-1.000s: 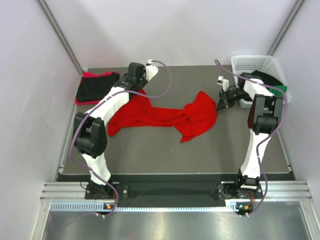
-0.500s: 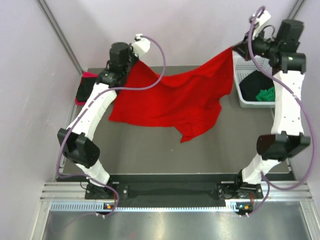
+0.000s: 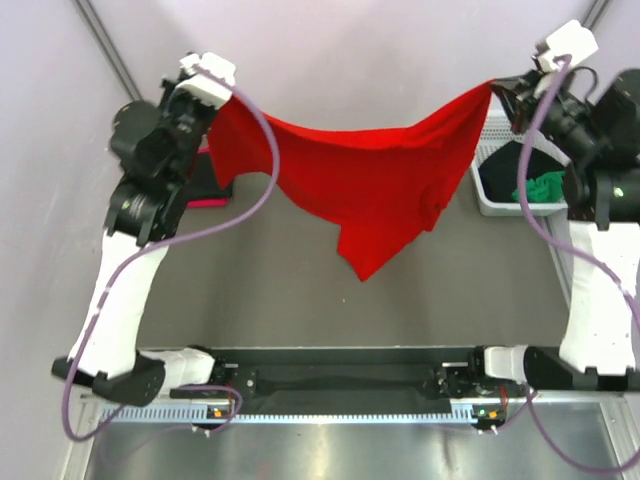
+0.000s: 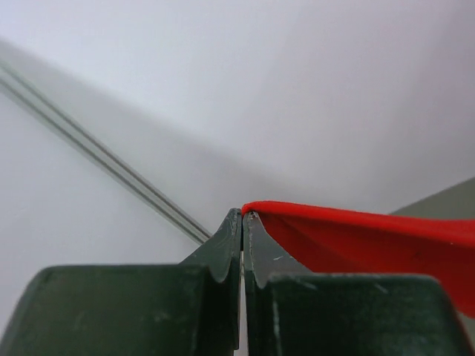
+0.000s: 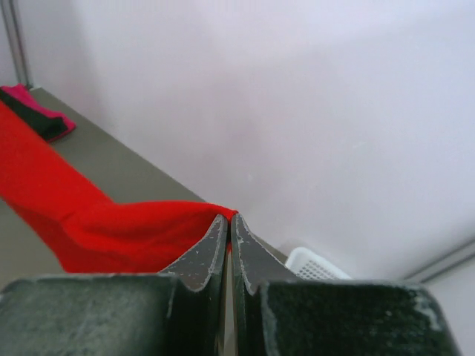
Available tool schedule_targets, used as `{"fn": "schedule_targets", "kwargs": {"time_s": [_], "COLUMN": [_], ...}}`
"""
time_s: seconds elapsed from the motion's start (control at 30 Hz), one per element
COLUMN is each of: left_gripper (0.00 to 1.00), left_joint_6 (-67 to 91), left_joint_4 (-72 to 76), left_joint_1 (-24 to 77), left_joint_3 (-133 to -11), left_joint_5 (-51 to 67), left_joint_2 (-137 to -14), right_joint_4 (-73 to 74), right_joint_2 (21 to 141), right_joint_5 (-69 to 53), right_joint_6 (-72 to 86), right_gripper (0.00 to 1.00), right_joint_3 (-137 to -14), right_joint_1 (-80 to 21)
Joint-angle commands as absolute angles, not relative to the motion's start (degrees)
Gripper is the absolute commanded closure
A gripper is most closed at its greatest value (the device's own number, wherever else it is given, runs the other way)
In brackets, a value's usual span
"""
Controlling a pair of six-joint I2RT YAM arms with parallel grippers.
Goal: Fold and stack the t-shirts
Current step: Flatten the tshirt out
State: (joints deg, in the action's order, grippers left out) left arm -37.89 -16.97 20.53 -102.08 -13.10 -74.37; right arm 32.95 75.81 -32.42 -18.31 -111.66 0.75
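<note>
A bright red t-shirt (image 3: 360, 185) hangs in the air, stretched between my two grippers high above the table, its lowest corner dangling near the middle. My left gripper (image 3: 213, 98) is shut on its left corner; the cloth (image 4: 356, 237) comes out of the closed tips (image 4: 243, 215). My right gripper (image 3: 497, 90) is shut on its right corner, red cloth (image 5: 119, 222) trailing left from the tips (image 5: 228, 217). A folded black and pinkish red pile (image 3: 210, 185) lies at the back left, partly hidden. A black shirt (image 3: 505, 165) and a green shirt (image 3: 545, 186) lie in the basket.
The white lattice basket (image 3: 490, 203) stands at the back right, under my right arm; it also shows in the right wrist view (image 5: 315, 263). The dark table mat (image 3: 300, 300) lies below the hanging shirt. Pale walls close in at the back and sides.
Both grippers have risen and spread apart with the red t-shirt. It went from lying crumpled on the table to hanging stretched in the air.
</note>
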Motion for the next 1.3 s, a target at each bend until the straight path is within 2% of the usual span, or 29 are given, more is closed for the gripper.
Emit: {"fn": "schedule_targets", "kwargs": {"time_s": [0.0,0.33,0.5,0.7,0.77,1.03,1.13,1.27], "left_gripper": [1.0,1.0,1.0,1.0,1.0,1.0,1.0,1.0], "left_joint_6": [-36.92,-36.13,-32.0,-32.42,-33.48,-37.7,-39.63,-41.48], "left_joint_4": [-17.21,-30.93,-34.98,-35.33,-35.51,-27.6,-24.27,-19.17], "left_joint_1": [20.65,20.13,17.15,15.82,15.82,15.73,15.73,14.94], "left_joint_3": [-103.79,-110.12,-117.06,-120.86,-116.58,-92.22,-80.73,-75.24], "left_joint_5": [-12.74,-6.07,-0.71,-0.61,-1.93,-6.32,-7.29,-6.68], "left_joint_2": [-69.71,-62.67,-62.31,-64.07,-63.64,-60.73,-63.1,-71.59], "right_joint_4": [30.85,34.45,34.28,32.52,31.3,22.25,19.18,14.6], "right_joint_2": [68.04,55.3,53.35,54.93,55.02,55.89,59.14,65.9], "right_joint_5": [-27.52,-24.61,-22.94,-21.71,-21.62,-20.92,-21.88,-22.24], "right_joint_6": [-19.33,-19.25,-17.05,-16.87,-18.19,-23.54,-26.27,-30.58], "right_gripper": [1.0,1.0,1.0,1.0,1.0,1.0,1.0,1.0], "right_joint_3": [-111.97,-118.38,-123.55,-126.13,-123.94,-99.69,-91.52,-81.85], "right_joint_1": [0.44,0.44,0.44,0.44,0.44,0.44,0.44,0.44]}}
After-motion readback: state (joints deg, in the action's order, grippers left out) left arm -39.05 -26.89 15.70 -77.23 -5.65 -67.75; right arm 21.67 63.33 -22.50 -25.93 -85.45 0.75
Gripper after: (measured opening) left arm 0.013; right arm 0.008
